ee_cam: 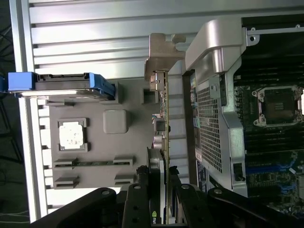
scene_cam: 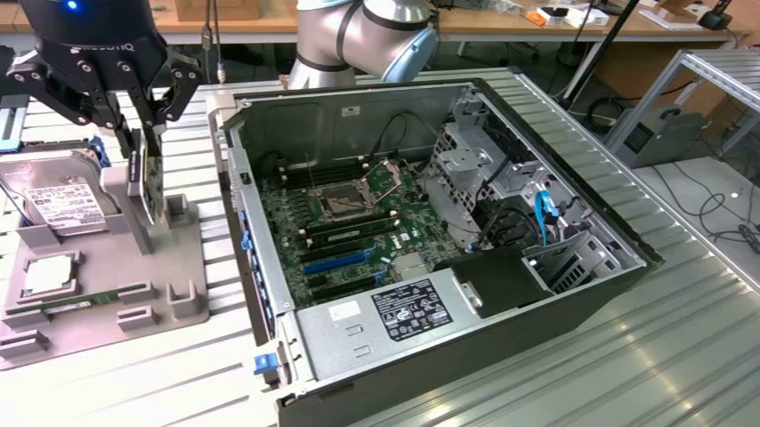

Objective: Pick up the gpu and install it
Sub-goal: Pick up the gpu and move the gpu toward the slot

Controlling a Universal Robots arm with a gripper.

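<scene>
The gpu [scene_cam: 148, 191] is a thin dark card held on edge above the grey fixture [scene_cam: 178, 302] at the exterior view's left. In the wrist view the gpu [ee_cam: 166, 128] appears edge-on, its silver bracket [ee_cam: 160, 52] at the end farthest from me. My gripper [scene_cam: 133, 120] comes down from above, one finger on each side of the card's top edge. In the wrist view my gripper [ee_cam: 159, 176] is shut on the card, the black fingers [ee_cam: 141, 190] pressing both faces. The card's lower edge has left the fixture.
The open computer case [scene_cam: 570, 178] lies right of the fixture, with the motherboard's blue slots [scene_cam: 338, 263] and the power supply [scene_cam: 404, 307] exposed. On the fixture rest a silver hard drive [scene_cam: 53, 203], a processor chip [scene_cam: 48, 276] and a green memory stick [scene_cam: 71, 307].
</scene>
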